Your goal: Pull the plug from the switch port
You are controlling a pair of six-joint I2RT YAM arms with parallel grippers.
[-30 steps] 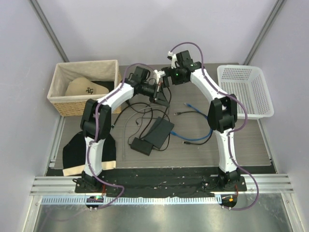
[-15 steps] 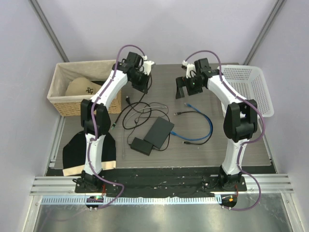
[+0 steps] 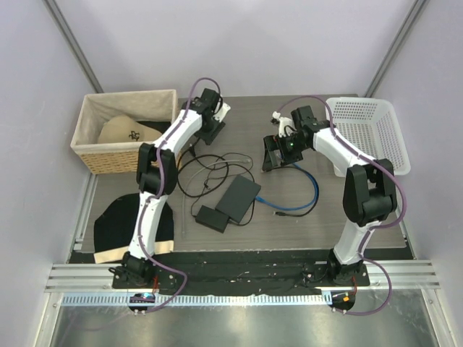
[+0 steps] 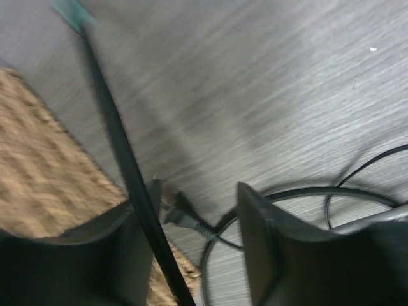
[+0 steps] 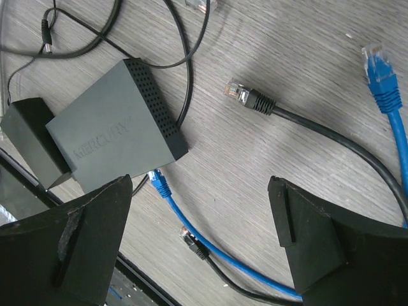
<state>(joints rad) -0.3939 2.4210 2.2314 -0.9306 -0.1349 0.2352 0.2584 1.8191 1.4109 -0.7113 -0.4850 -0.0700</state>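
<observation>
- Right gripper: we read its jaws as spread wide and holding nothing. It hangs over the table, with the blue cable in the view between its fingers.
- Plug: it sits at the lower edge of the switch, close to a corner. We cannot tell whether it is seated in a socket.
- Switch: it lies flat on the table, one edge against the adapter brick. Black cords curve round its far side.
- Left gripper: the jaws are apart with nothing clamped. A black cord end lies below the gap, close to the wicker basket. This view is blurred.
- Room for moving: tabletop shows between the blue loop and the white basket.
</observation>
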